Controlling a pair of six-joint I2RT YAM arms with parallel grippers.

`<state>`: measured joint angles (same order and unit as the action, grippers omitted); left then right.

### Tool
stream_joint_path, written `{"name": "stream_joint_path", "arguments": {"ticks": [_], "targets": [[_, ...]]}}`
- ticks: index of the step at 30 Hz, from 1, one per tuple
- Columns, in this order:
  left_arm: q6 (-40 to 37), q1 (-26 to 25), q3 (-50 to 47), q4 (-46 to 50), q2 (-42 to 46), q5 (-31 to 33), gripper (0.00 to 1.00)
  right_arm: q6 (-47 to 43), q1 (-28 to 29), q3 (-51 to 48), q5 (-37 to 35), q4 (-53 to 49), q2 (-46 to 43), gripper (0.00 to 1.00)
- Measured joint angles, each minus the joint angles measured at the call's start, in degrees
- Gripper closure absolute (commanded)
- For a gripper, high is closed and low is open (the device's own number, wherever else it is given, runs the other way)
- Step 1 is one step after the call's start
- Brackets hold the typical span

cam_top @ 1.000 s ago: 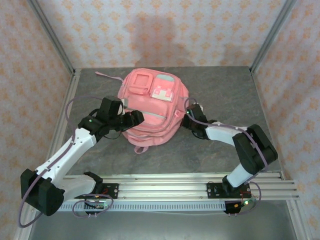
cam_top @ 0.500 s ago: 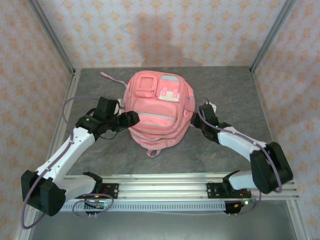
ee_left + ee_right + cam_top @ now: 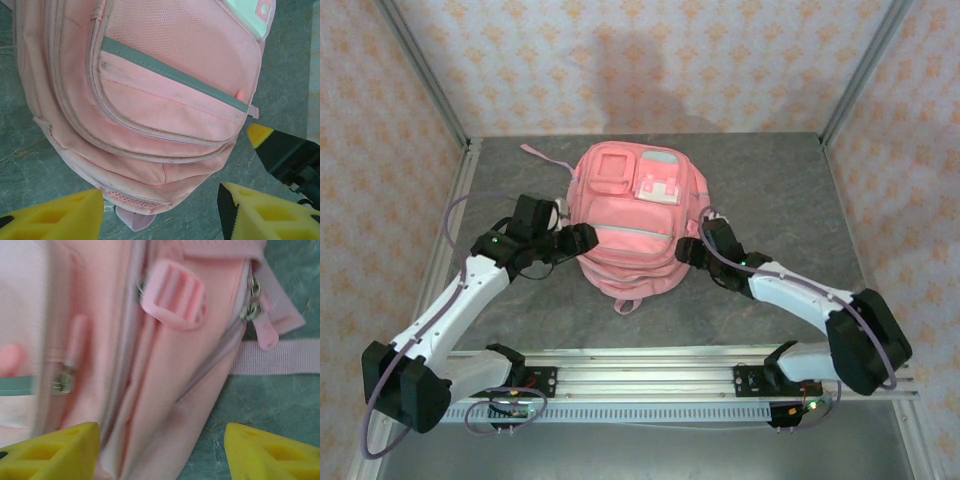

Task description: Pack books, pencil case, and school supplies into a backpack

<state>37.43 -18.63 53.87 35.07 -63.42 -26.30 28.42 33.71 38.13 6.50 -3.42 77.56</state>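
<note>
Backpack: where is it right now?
In the top view, the backpack lies front-up at the middle of the table, with the left gripper at its left side and the right gripper at its right side.

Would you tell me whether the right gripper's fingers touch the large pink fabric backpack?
Cannot tell. The right wrist view has the right gripper's open fingers straddling the backpack's side; neither contact nor gap shows plainly.

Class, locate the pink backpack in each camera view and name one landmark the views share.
Top external: backpack at centre of the table.
Left wrist: backpack across the upper frame.
Right wrist: backpack's side across left and centre.
Shared landmark: grey strip on its front pocket.
</note>
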Motion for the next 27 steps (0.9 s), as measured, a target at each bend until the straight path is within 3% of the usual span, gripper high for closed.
{"name": "stream_joint_path", "arguments": {"ticks": [4, 8, 17, 18, 19, 21, 22, 23, 27], "targets": [[-0.02, 0.02, -0.52, 0.42, 1.46, 0.55, 0.38, 2.84, 0.00, -0.11, 2.08, 2.29, 5.16, 0.54], [-0.02, 0.04, -0.79, 0.68, 2.12, 1.31, 0.39, 4.46, 0.00, -1.55, 3.08, 5.18, 6.10, 0.64], [-0.70, 0.04, -1.03, 1.03, 2.21, 4.15, 0.35, 4.96, -0.83, -6.21, -0.83, -0.07, -4.31, 0.69], [-1.09, 0.04, -1.05, 1.18, 2.21, 4.55, 0.29, 4.96, -1.36, -6.99, -1.33, -1.38, -5.79, 0.68], [-1.60, 0.04, -1.05, 1.36, 2.21, 5.01, 0.01, 4.83, -1.86, -7.69, -1.73, -2.75, -7.39, 0.65], [-2.75, 0.04, -1.05, 1.42, 2.21, 5.90, 0.00, 4.17, -2.43, -8.13, -2.47, -5.57, -10.91, 0.51], [-3.17, 0.04, -1.01, 1.49, 2.21, 6.32, 0.00, 3.30, -2.43, -8.11, -2.71, -6.62, -13.27, 0.32], [-3.43, 0.04, -0.92, 1.53, 2.21, 6.97, 0.00, 2.78, -2.43, -7.89, -2.93, -7.50, -15.43, 0.04], [-5.35, 0.07, 0.92, 1.60, 2.95, 13.11, 0.00, -2.51, -2.38, -3.02, -5.33, -11.63, -23.91, 0.01]]}}
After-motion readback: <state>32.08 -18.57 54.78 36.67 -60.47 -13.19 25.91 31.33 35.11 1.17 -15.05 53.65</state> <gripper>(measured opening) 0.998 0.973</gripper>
